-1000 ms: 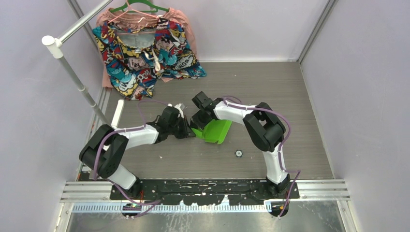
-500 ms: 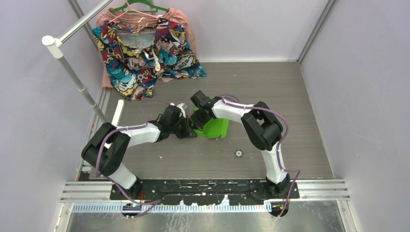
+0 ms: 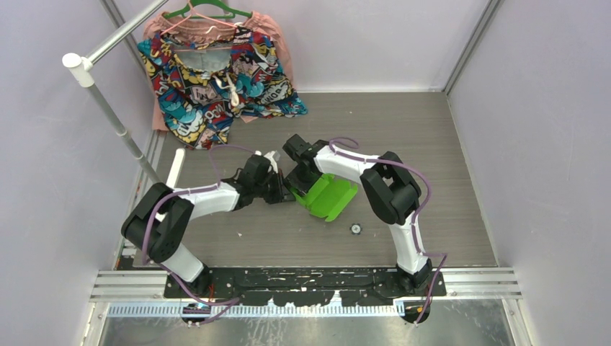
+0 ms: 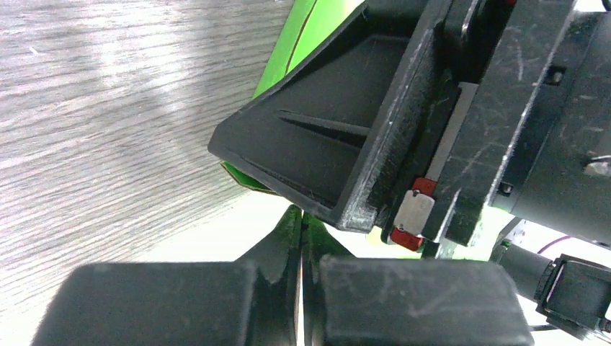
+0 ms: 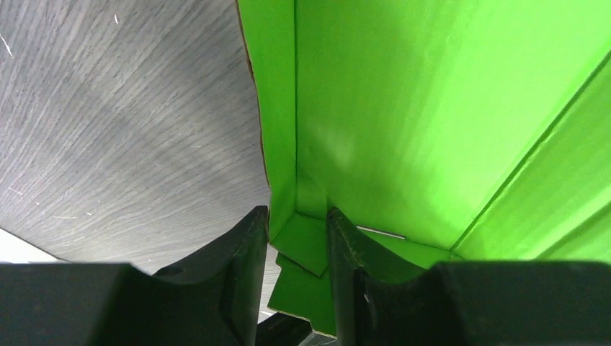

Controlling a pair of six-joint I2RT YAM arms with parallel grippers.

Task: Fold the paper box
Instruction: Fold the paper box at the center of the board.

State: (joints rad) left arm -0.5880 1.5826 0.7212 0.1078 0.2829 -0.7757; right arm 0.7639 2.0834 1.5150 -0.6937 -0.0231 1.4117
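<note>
Two tools work the paper box (image 3: 331, 196): left tool (image 4: 297, 220) pinched shut, right tool (image 5: 295, 220) narrowly parted astride a corner. We judge it mid-fold; next we must take a flap.

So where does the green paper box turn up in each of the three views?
Top external: the paper box lies at mid-table, between the two arms.
Left wrist: the paper box shows as a narrow green strip at top centre, mostly hidden.
Right wrist: the paper box fills the centre and right.
Shared landmark: the grey wood-grain table.
</note>
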